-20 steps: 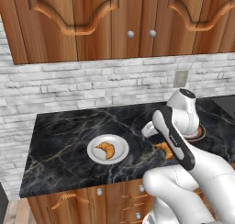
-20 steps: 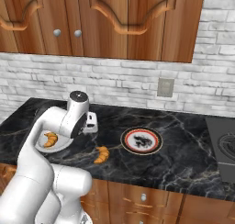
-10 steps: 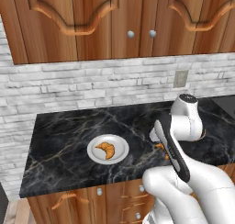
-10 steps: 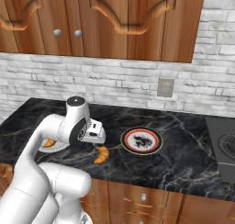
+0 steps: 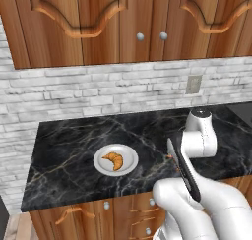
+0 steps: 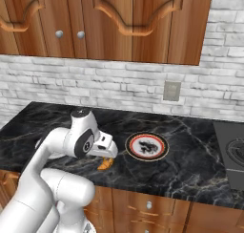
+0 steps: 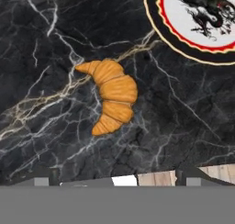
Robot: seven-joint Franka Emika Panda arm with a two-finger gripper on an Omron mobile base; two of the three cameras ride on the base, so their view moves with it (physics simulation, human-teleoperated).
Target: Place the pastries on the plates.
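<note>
Two croissants are showing, both golden-orange, ridged crescents. One croissant (image 5: 113,161) is lying in the middle of the plain white plate (image 5: 101,164), a round glossy dish sitting on the left half of the counter. The second croissant (image 7: 111,95) is lying bare on the black marble counter (image 7: 50,140), its segmented back bulging toward the patterned plate and its two tips pointing the other way. In the right base view this loose croissant (image 6: 105,164) is peeking out just below the gripper (image 6: 109,150), near the counter's front edge.

Two plates are standing on the counter, well apart. The patterned plate (image 6: 146,145) is round, with a white centre carrying a dark dragon-like figure, a red ring around it and a black outer band edged in pale gold; it is sitting just beside the loose croissant, not touching it.

The gripper is hanging over that croissant, pointing down. Its fingers are not showing clearly in any view, so I cannot tell how far apart they are standing, and nothing is visibly held.

The counter is glossy black stone with white and gold veins, backed by pale grey brick and wooden cabinets.
</note>
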